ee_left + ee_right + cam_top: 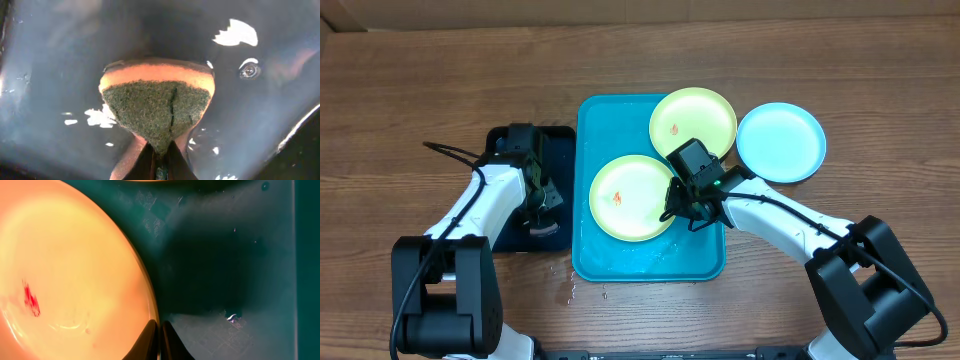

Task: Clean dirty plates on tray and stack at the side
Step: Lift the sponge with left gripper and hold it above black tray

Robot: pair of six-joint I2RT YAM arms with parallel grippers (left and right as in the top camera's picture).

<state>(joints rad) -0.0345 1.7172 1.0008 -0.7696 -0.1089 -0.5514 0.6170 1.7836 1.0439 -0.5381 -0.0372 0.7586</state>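
Plates point(630, 197) like these look light, stiff and thin, and the wet film on the tray point(650, 258) will likely make them slippery, so expect them to skate if you push on them unheld. The raised rim is the only real place to take hold; the shallow face offers nothing to pinch.

The middle green plate point(620, 215) lies flat at the centre of the frame, inside the tray, with a small red smear point(31, 299) on its face. The upper green plate point(693, 122) sits at the tray's top right corner and overhangs its edge, also smeared. The blue plate point(781, 142) rests on the table point(880, 90) just beside it, right of the tray.

Your right claw point(160, 341) is pressed together at the right edge of the middle green plate, apparently nipping its rim. Your left claw point(159, 152) is down over the dark tray point(560, 135) at the left of the frame, pinching a sponge point(157, 107), scouring side facing the camera. Keep the rim grip firm while you scrub.
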